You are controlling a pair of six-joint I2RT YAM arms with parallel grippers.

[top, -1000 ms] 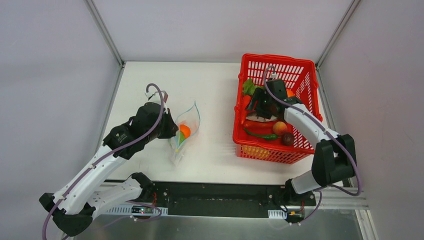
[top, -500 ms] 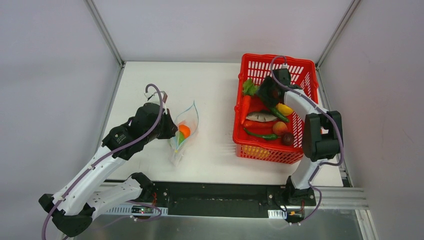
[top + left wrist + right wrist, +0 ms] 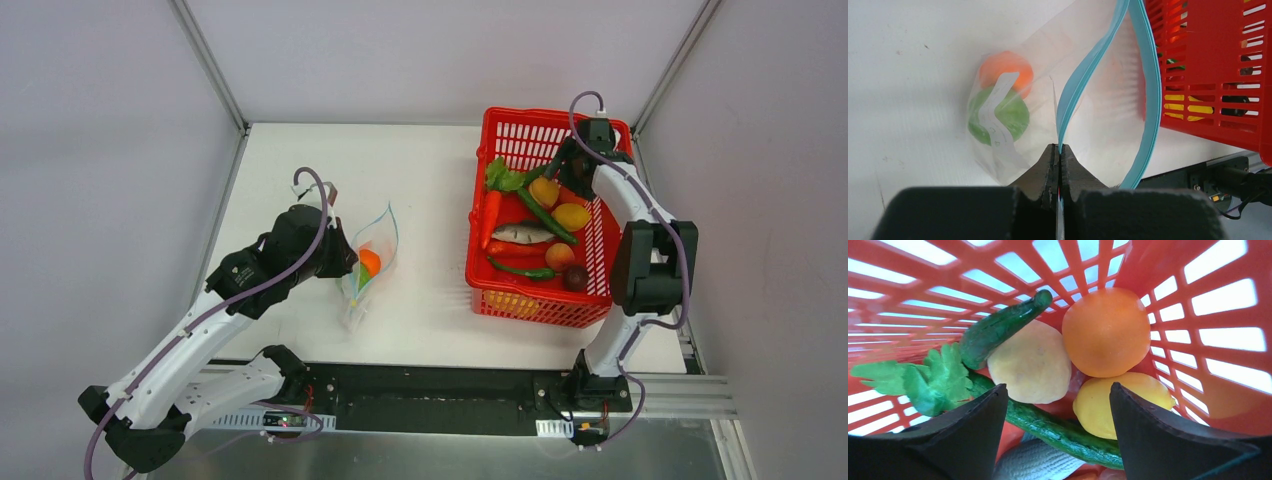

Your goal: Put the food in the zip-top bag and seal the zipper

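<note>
The zip-top bag (image 3: 368, 270) is held up over the white table with its mouth gaping. My left gripper (image 3: 342, 256) (image 3: 1059, 148) is shut on one lip of its teal zipper (image 3: 1083, 75); the other lip (image 3: 1150, 90) bows away. Inside the bag sit an orange ball (image 3: 1005, 70) and a green piece (image 3: 998, 112). My right gripper (image 3: 568, 168) (image 3: 1058, 395) hangs open over the basket's far right corner and holds nothing. Under it lie a pale yellow ball (image 3: 1030, 362), an orange ball (image 3: 1105, 330), a lemon (image 3: 1118, 400) and a cucumber (image 3: 998, 330).
The red mesh basket (image 3: 530, 305) stands right of the bag and also holds a carrot (image 3: 489, 215), a grey fish (image 3: 522, 234), a peach ball (image 3: 559, 255), a dark purple ball (image 3: 575, 277) and a green leaf (image 3: 928, 377). White walls enclose the table.
My right arm swung from the middle of the basket to its far right corner, uncovering the food there. The left arm and the bag stayed still.
</note>
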